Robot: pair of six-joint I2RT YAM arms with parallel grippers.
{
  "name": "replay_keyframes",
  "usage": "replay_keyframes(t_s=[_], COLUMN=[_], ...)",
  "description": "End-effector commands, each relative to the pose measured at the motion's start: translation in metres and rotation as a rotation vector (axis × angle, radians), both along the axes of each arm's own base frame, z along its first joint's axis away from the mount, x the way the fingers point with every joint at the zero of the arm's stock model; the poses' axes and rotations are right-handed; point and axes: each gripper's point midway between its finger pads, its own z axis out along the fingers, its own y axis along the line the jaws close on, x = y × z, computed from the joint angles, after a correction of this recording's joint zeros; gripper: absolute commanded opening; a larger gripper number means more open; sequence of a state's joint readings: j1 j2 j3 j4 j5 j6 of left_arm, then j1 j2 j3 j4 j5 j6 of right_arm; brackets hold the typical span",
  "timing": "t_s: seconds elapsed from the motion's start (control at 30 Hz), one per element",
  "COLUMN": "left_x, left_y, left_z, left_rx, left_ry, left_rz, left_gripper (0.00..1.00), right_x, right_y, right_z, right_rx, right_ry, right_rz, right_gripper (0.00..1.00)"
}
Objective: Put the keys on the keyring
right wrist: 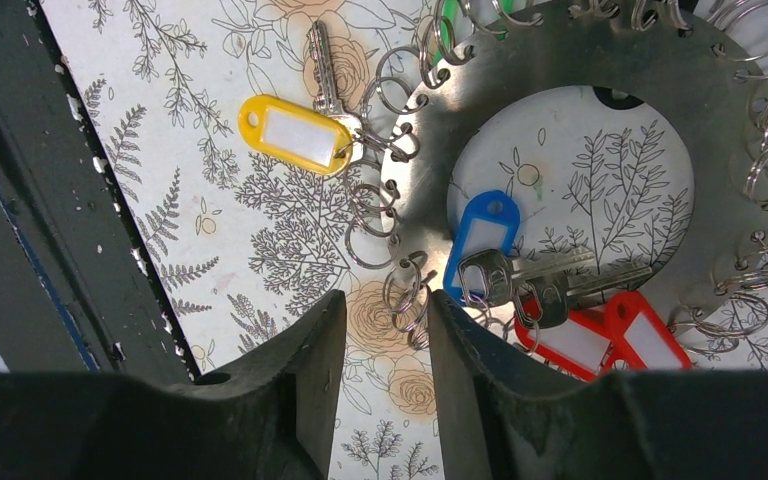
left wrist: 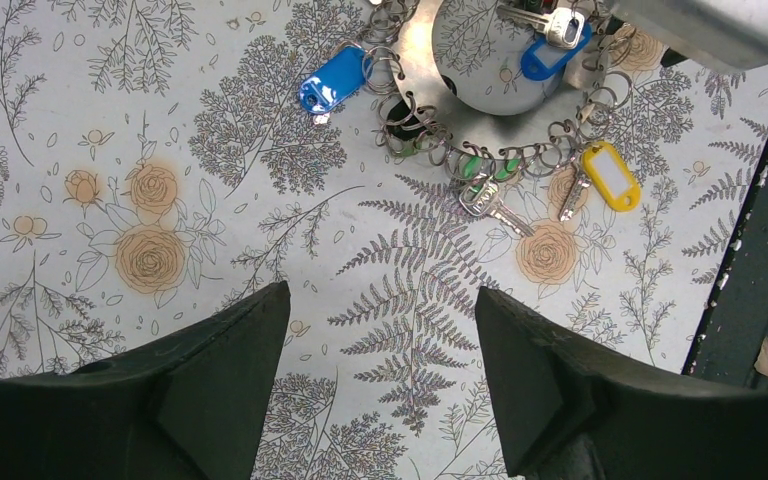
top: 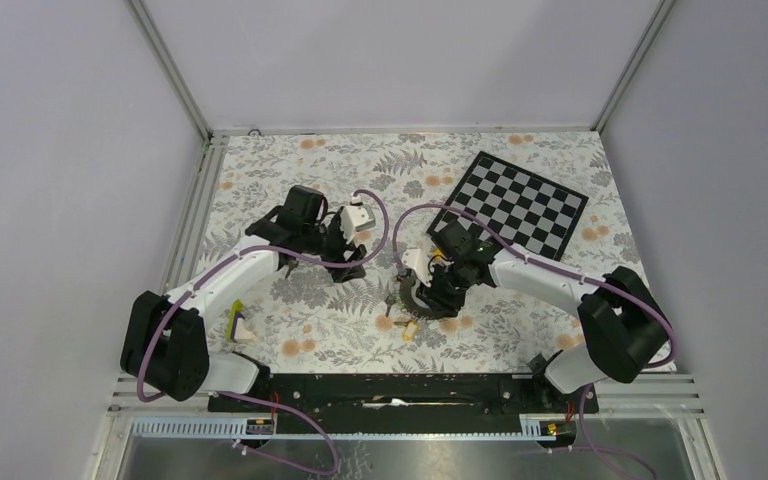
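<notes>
Spread wide in the foreground of the left wrist view, the left gripper [left wrist: 380, 295] hangs over the flowered table [left wrist: 90, 120], with only a printed fern showing between its dark fingers [left wrist: 210, 390]. Beyond them, at the top of the view, the keyring [left wrist: 415, 70] lies flat, its rim hung with small wire loops [left wrist: 405, 125]. One blue key [left wrist: 332, 78] sits at the ring's left outer edge and a second rests in the open centre. A yellow key [left wrist: 610, 175], a silver key [left wrist: 495, 205] and green keys [left wrist: 475, 165] fan out from the near rim.

Seen from the right wrist, the right gripper [right wrist: 385, 305] stands at the keyring's edge. Its fingers are parted by a narrow gap, and a cluster of wire loops lies at the gap's mouth. Whether the tips touch the loops cannot be told. The yellow key lies outside the ring, upper left, joined to the loops. A blue key rests in the open centre beside red keys [right wrist: 600, 340] at the lower rim.

From above, both arms reach inward to mid-table. The right gripper covers most of the keyring, and the yellow key pokes out on the near side. The left gripper hangs just to the left, apart from the ring. The chequered board [top: 520, 205] lies at the far right, and a small green object [top: 238, 320], too small to identify, sits near the left arm's base.
</notes>
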State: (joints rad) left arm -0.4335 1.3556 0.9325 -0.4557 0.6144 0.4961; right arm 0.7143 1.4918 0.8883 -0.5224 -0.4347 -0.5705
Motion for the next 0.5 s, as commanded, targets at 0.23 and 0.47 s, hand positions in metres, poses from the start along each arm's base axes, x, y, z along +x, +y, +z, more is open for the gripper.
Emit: replay_keyframes(t_s=[0.23, 0.47], left_x=[0.005, 0.004], left_y=[-0.005, -0.006], left_z=[0.027, 0.026], left_rx=[-0.054, -0.054], left_ry=[-0.066, -0.063], left_rz=[-0.009, -0.012], left_gripper=[0.76, 0.76], right_x=[-0.003, -0.003], right_y=[-0.002, -0.005], right_z=[-0.013, -0.016], right_rx=[-0.049, -0.074], right_ry=[0.044, 0.058], right_rz=[-0.015, -0.025], right_gripper=[0.42, 0.42])
